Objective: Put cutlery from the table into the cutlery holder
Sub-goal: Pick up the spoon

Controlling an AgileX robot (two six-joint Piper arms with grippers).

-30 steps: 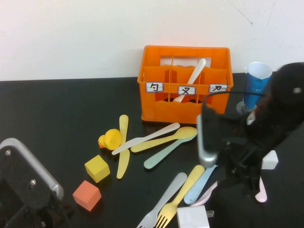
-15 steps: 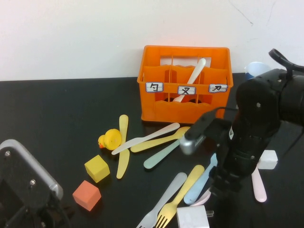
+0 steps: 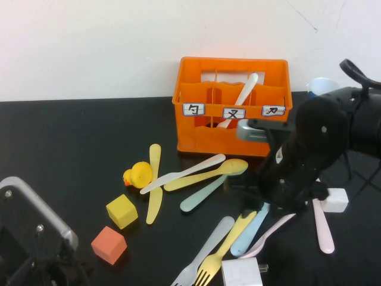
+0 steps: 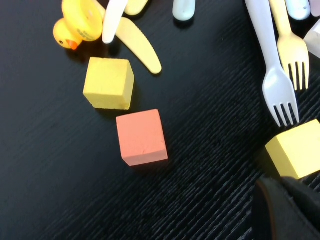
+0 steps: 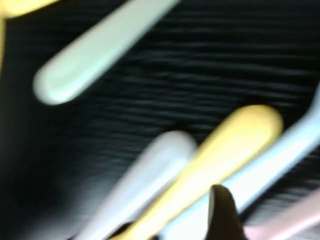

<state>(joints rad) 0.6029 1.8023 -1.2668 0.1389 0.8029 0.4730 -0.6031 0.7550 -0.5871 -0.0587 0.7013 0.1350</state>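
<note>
Cutlery holder [image 3: 232,128] holds one white spoon [image 3: 243,95] (middle compartment).

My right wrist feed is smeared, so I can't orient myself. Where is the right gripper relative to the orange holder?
Observer: The right gripper hangs over the yellow fork, on the table in front of the cutlery holder.
Operator: Anything in the holder?
Observer: One white spoon, leaning in the middle compartment.
Operator: And the left gripper?
Observer: The left gripper is at the table's near left corner, by an orange cube.
</note>
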